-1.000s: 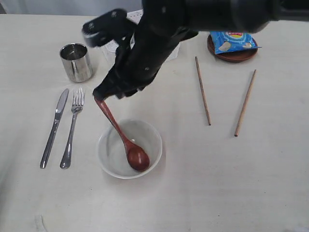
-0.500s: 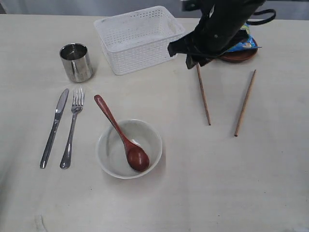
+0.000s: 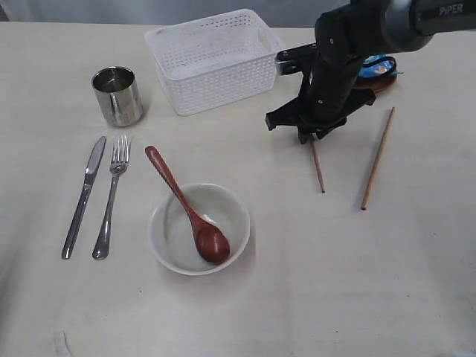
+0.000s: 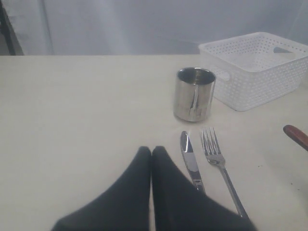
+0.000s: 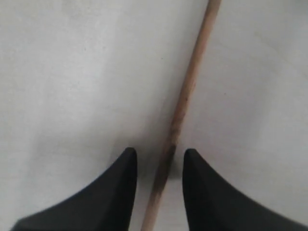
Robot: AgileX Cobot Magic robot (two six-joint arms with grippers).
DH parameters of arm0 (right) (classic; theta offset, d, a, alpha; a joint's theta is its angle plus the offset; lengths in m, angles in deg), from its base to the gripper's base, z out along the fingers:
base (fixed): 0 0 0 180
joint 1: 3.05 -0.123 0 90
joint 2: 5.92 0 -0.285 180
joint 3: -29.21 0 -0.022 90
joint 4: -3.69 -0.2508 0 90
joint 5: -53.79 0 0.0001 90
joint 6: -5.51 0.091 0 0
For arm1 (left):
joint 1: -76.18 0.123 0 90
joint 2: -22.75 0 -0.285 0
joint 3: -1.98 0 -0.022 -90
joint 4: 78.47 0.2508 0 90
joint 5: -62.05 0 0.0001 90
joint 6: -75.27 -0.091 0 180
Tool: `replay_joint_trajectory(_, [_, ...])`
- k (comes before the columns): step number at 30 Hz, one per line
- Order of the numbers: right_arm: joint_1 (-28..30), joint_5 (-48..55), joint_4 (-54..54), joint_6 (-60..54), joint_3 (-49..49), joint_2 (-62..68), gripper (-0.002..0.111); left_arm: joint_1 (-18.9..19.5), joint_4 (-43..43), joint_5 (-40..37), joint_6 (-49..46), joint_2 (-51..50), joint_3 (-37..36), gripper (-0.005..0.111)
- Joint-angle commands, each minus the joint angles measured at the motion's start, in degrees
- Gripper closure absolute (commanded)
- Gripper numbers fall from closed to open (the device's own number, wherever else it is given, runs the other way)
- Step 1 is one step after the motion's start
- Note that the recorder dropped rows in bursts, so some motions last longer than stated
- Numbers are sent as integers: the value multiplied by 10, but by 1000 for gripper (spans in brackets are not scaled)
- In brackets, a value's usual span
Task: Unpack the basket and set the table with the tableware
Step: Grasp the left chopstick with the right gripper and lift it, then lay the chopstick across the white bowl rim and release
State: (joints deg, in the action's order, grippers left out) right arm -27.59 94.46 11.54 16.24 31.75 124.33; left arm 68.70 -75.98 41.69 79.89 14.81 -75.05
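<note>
A pale table [image 3: 387, 282] lay largely set. At its far edge stood the white lattice basket [image 3: 223, 85], with nothing showing inside it. The right arm [image 3: 335, 59] reached down near the basket. On the other side of the arm, a blue chips bag [image 3: 381, 65] sat on the brown plate [image 3: 375, 85]. Nearer the camera, the white bowl [image 3: 223, 212] held the wooden spoon [image 3: 186, 204]. A steel cup [image 3: 117, 95], a knife [image 3: 83, 197] and a fork [image 3: 110, 201] were lined up to the left.

The right gripper [image 5: 159, 151] stood over one chopstick [image 5: 192, 72]. Its fingers were apart on either side of the stick and had not clamped on it. The second chopstick [image 3: 378, 158] lay well apart to the right. The left gripper [image 4: 151, 150] was held still well above the table with its fingers pressed together and nothing between them.

The thin round stick looked likely to roll or skid if the fingers closed off-centre. A grip near one end could let the far end droop and swing, and fingertips driven too low could scrape the tabletop.

"PiPER" could be read in white on the arm. The arm hid most of the bag's logo, so it could not be read.
</note>
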Motion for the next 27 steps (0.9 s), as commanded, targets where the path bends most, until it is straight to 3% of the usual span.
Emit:
replay_joint_trajectory(1, [5,10,4,3,8,13,82,1,5,6,2,1,-2,107])
replay_joint_trajectory(3, [5,13,4,-3,8,14,105,1,5,6,2,1,-2,107])
replay_joint_trajectory(4, [5,14,4,-5,8,15,108,1,5,6,2,1,-2,107])
replay_joint_trajectory(10, [5,34,3,-21,8,3,109,1,5,6,2,1,-2,107])
replay_joint_trajectory(17, [3,51,-31,-59,8,-100,109,1,5,6,2,1,-2,107])
replay_joint_trajectory(24, [-4,86,-238,-283,8,-225,109,1,5,6,2,1,-2,107])
replay_joint_trajectory(27, [-30,115,-253,-311,8,-259,109,1,5,6,2,1,-2,107])
